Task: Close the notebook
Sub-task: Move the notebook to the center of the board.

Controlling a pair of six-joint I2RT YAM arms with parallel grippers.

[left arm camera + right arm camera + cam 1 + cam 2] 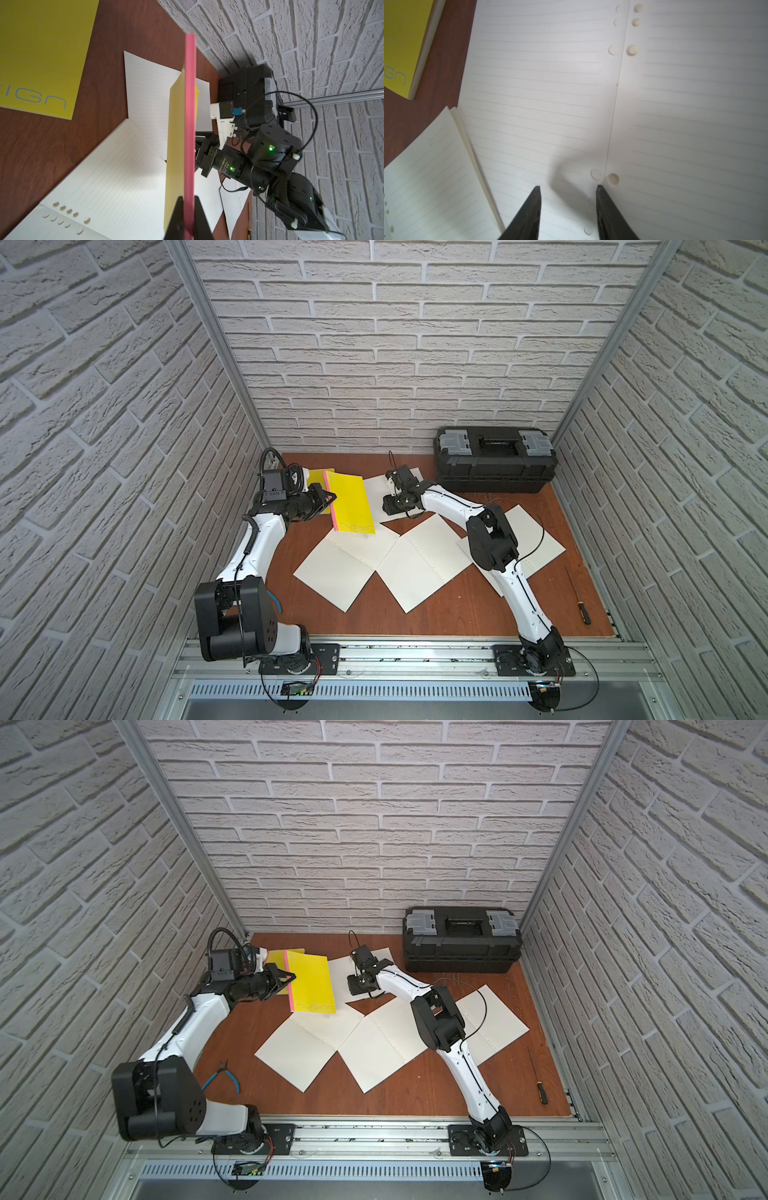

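Left wrist — one claw (188,197) grips one notebook (176,135)

The table (457,614) is showing reddish-brown wood grain with a faint sheen. The notebook (351,506) is wearing a smooth yellow card cover, slightly glossy, with a matt pink strip (190,124) along its edge. The open pages (345,568) are lying as matt cream paper, lined and punched. The toolbox (494,472) is looking like matt black plastic with translucent grey latches. The arm shells (257,543) are gleaming as smooth white plastic, their joints dull black. The walls (395,344) are giving off a rough brick texture, the rail (415,655) is shining as bare metal, and the screwdriver (577,597) is showing a thin metal shaft.
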